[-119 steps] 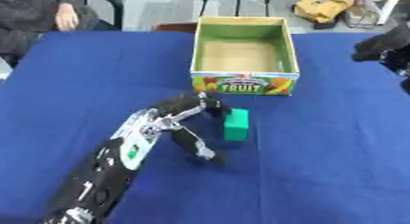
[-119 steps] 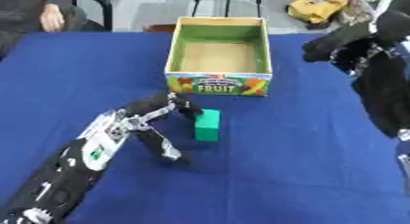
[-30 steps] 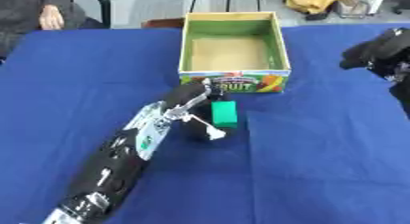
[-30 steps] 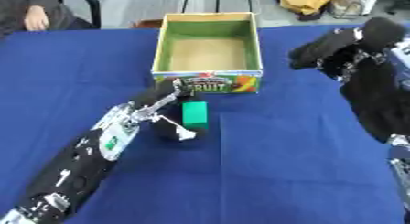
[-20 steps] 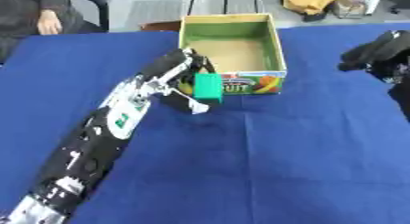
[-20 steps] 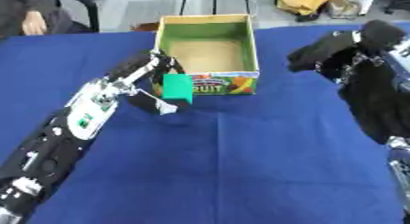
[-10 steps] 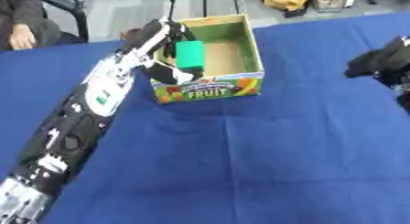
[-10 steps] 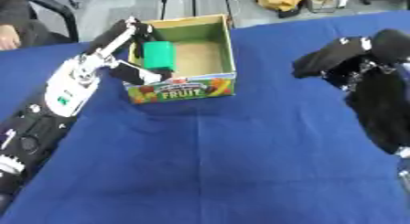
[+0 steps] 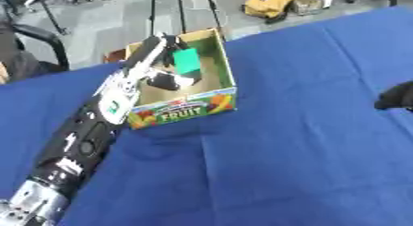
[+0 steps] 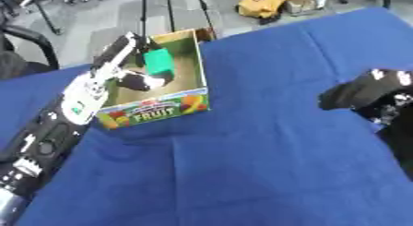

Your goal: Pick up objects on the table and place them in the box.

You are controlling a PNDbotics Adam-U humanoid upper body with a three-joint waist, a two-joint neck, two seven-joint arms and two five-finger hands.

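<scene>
A small green block (image 9: 187, 61) hangs over the inside of the open cardboard box (image 9: 187, 110), which has a FRUIT label on its front. My left hand (image 9: 164, 69) is shut on the block, with the arm stretching up from the lower left across the box's left wall. My right hand (image 10: 364, 94) is a dark shape at the right edge, raised above the blue tablecloth; how its fingers stand is unclear.
The blue cloth (image 9: 306, 142) covers the table all round the box. Beyond the far edge lie a yellow bag (image 9: 270, 3) on the floor and a chair (image 9: 36, 40) at the left.
The left hand has lifted the green block from the cloth in front of the box up and over the box's opening. The camera has also tilted.
</scene>
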